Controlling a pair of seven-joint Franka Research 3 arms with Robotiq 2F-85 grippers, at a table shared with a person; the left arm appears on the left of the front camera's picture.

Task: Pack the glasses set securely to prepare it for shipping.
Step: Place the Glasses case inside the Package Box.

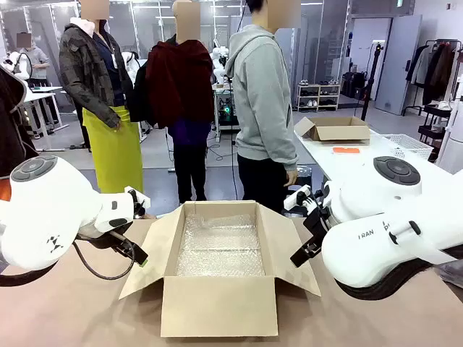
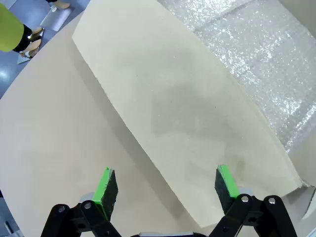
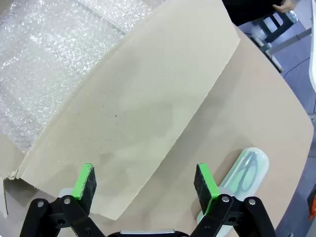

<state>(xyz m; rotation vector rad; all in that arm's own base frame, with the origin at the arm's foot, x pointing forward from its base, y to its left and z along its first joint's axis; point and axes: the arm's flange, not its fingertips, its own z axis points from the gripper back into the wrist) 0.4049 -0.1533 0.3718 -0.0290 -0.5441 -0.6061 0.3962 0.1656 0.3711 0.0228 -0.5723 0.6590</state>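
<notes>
Cardboard box (image 1: 217, 307) flanked by released grippers.
Left gripper (image 2: 165, 182) and right gripper (image 3: 144, 180) are held spread, empty; a mint-green case (image 3: 248, 170) is seen beside the right.

Open cardboard box (image 1: 219, 303) w/ bubble wrap (image 1: 219, 246) lining, ctr of table (image 1: 72, 311); person (image 1: 264, 108) behind.

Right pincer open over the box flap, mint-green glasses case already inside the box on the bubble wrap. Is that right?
No. The mint-green glasses case lies on the table beside the box flap, not on the bubble wrap; the right wrist view shows it. The right pincer is open over the flap, as you said.
</notes>
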